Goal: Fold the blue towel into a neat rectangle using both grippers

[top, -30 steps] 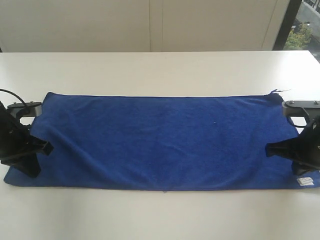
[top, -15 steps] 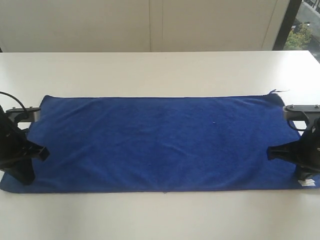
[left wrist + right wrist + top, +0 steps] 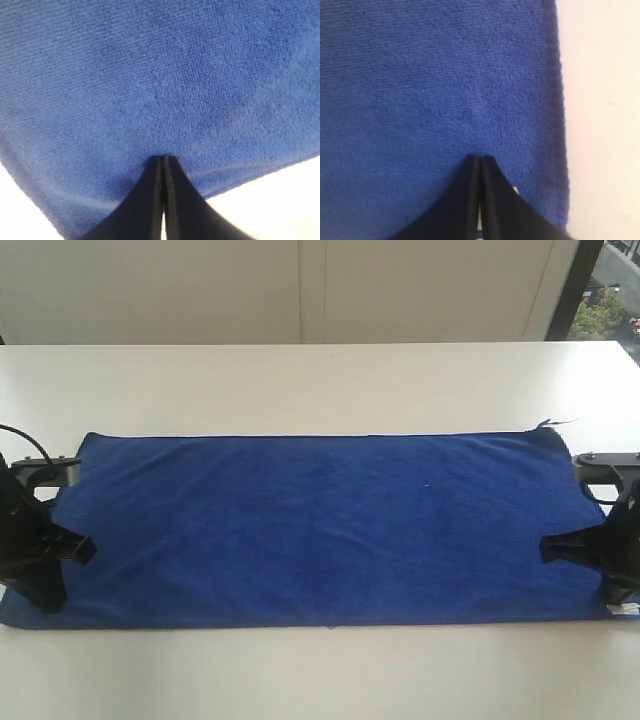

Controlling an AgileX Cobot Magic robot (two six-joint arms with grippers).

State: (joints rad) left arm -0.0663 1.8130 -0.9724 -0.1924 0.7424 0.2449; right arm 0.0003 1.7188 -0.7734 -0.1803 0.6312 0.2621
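Blue towel (image 3: 320, 525) lies spread flat across the middle of the white table (image 3: 320, 380), long side running left to right. Left gripper (image 3: 164, 158) sits at its lower-left end, jaws pressed together, tips on the cloth. Right gripper (image 3: 480, 157) does likewise at the lower right (white tag (image 3: 624, 609) just beside it).

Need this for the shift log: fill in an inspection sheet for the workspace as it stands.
Surface: white table, towel lying on it.
Job's things: blue towel spread flat, unfolded; white tag at its near right corner.
Clutter: nothing seen.
Grippers: left gripper and right gripper both shut, tips against the towel's two ends.
Cables: black cable looping beside the left gripper.
Surroundings: pale wall panels; window at far right.
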